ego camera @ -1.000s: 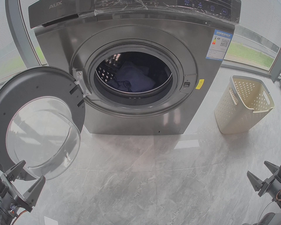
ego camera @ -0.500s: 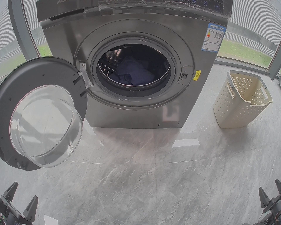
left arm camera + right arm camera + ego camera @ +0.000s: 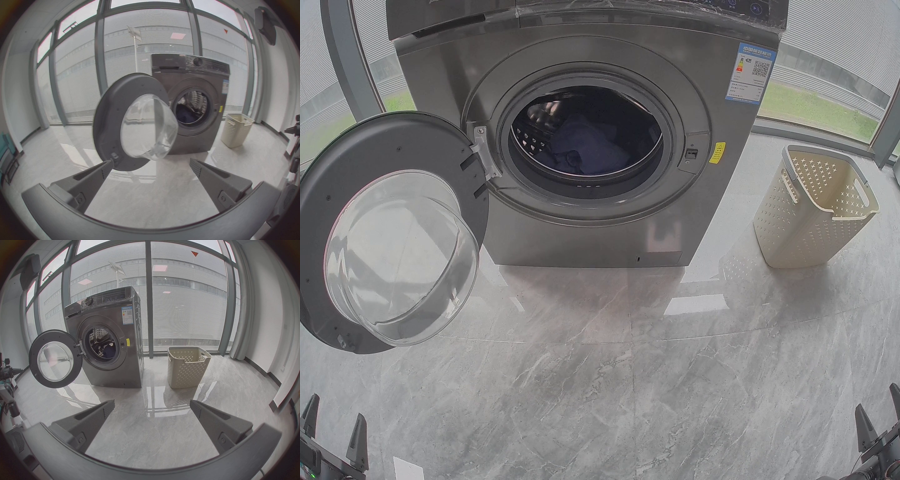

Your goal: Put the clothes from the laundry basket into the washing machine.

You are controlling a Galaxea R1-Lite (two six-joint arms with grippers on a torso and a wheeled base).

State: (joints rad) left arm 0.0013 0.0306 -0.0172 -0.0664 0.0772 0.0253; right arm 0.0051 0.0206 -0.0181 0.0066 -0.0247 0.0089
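A grey front-loading washing machine (image 3: 587,206) stands ahead, its round door (image 3: 387,231) swung open to the left. Dark blue clothes (image 3: 587,150) lie inside the drum. A cream perforated laundry basket (image 3: 812,209) stands on the floor right of the machine, with no clothes visible in it. My left gripper (image 3: 334,428) is open at the lower left corner, well back from the door. At the lower right corner my right gripper (image 3: 881,409) is open too, with nothing between its fingers. The machine (image 3: 106,340) and basket (image 3: 187,366) lie ahead of the open right gripper (image 3: 151,410).
Grey marbled floor (image 3: 631,387) spreads between me and the machine. Glass window walls (image 3: 837,56) run behind the machine and basket. The open door (image 3: 131,122) juts out over the floor on the left.
The whole head picture has shifted: machine and basket now look smaller and farther, so the camera has drawn back. Both grippers sit lower at the picture's corners, still open.
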